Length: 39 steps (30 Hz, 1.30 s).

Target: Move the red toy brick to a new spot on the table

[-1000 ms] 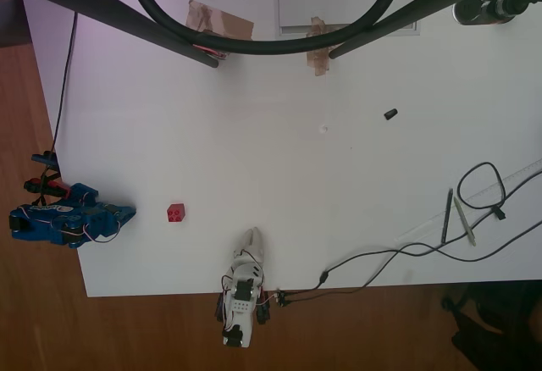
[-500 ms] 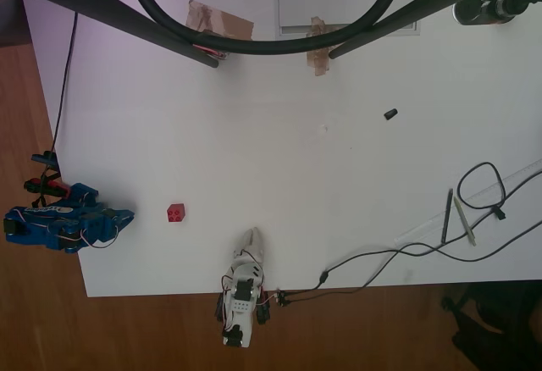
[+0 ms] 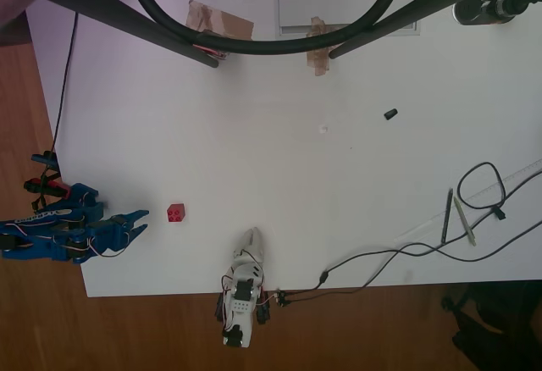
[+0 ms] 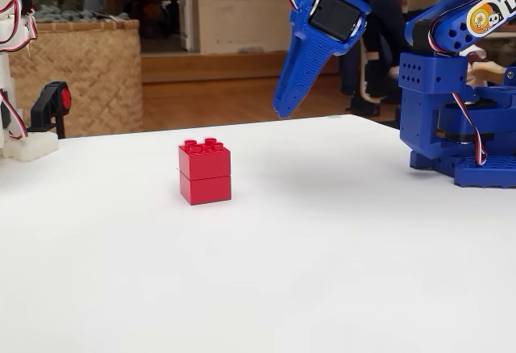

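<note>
Blue fingers point(image 3: 142, 221) (now parted) nearer brick point(image 3: 176, 213)

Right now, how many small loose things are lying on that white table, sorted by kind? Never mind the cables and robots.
Red toy brick: 1
Small black piece: 1
Thin pen-like sticks: 2
Total: 4

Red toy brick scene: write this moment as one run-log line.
gripper: open, raised, near brick | red toy brick: on table, untouched | stage: approach
</note>
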Motion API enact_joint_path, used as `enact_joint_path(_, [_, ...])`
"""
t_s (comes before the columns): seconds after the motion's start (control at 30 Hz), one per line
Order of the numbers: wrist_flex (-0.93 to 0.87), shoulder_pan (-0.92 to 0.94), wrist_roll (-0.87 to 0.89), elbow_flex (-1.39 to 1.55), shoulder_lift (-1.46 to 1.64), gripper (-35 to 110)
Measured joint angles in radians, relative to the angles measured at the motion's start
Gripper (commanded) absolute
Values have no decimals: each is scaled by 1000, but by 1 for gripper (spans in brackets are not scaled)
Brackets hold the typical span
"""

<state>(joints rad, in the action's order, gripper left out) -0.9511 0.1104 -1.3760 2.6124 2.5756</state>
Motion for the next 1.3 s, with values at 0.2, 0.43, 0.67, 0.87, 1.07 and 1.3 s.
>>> enact_joint_path(0.2, [169, -14, -43, 0, -149, 33])
enact_joint_path(0.43, [345, -5, -80, -29, -304, 37])
enact_joint_path(0.67, [540, 26, -130, -66, -476, 37])
enact_joint_path(0.87, [649, 37, -144, -67, -578, 35])
enact_joint_path(1.07, [739, 12, -138, -58, -632, 16])
enact_joint_path(1.3, [767, 8, -106, -48, -635, 0])
